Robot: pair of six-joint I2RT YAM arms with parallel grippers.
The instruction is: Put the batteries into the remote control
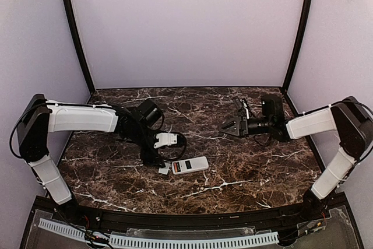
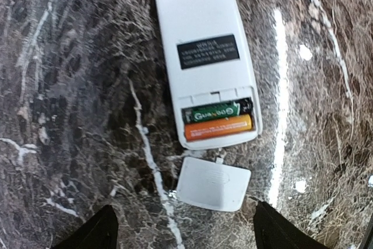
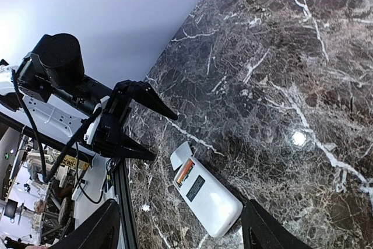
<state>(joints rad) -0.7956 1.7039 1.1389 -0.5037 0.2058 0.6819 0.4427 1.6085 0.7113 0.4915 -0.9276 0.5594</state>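
Remote control (image 2: 201, 45) lies back-up on the desk (image 2: 70, 86), both batteries (image 2: 218, 119) seated.
Loose cover (image 2: 213, 183) lies just beside it; left claw (image 2: 183, 225) and right claw (image 3: 182, 217) both spread wide, empty.

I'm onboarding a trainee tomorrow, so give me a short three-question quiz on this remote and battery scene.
1. True or false: the small white rectangular remote control lies buttons-up on the dark marble table.
2. How many cells sit in its open compartment? A none, B one, C two.
3. Where is the white plastic battery cover?
Key: 1 false: its plain back, with the black label, faces up. 2 C: a green-and-black battery and an orange battery. 3 Loose on the table, just off the remote's open end.
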